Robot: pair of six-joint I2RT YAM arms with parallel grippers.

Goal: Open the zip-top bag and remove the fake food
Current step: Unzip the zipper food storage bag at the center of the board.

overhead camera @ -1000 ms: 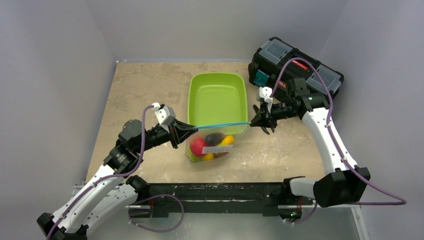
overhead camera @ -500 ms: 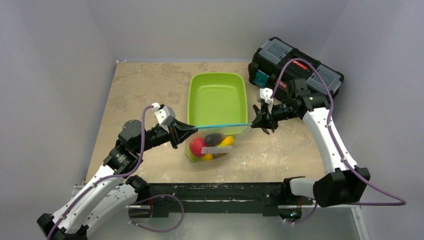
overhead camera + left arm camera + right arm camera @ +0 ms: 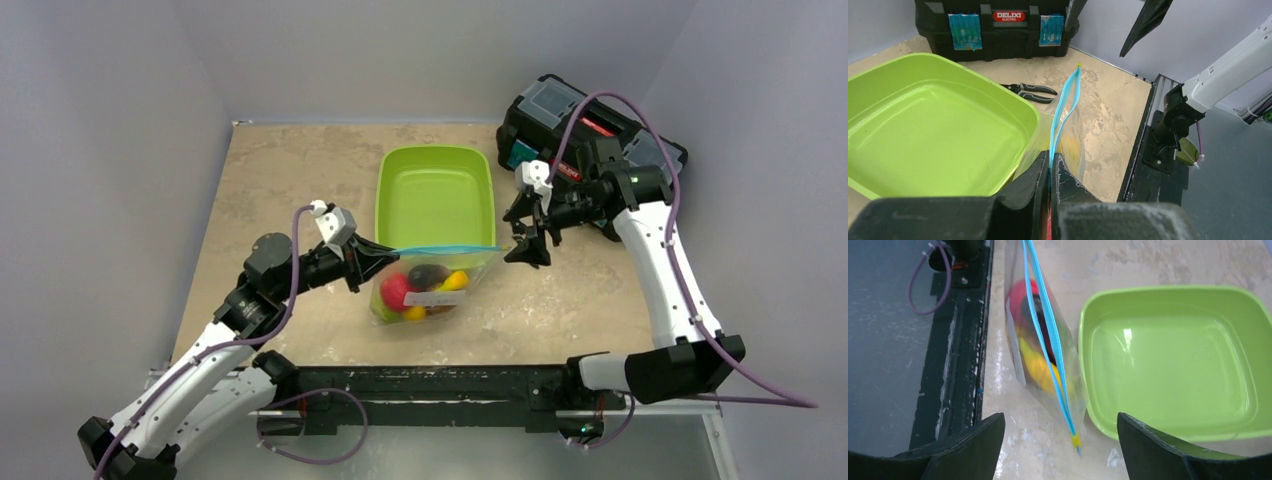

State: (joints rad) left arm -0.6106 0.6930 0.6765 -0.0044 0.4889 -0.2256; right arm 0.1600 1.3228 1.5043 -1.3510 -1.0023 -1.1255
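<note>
The zip-top bag stands on the table against the near edge of the green tray, its blue zipper strip on top. In the left wrist view the strip's two tracks bow slightly apart. Inside lies the fake food: a red piece, a yellow one and a dark one. My left gripper is shut on the strip's left end. My right gripper hangs open just beyond the strip's right end, whose yellow tab lies free between the wide jaws.
The lime-green tray sits behind the bag. A black toolbox stands at the back right, behind my right arm. Black-handled pliers lie on the table between tray and toolbox. The black base rail runs along the near edge.
My right gripper has opened and let go of the zipper's right end, rising slightly. The strip has slackened and sagged a little. My left gripper still holds its end.
</note>
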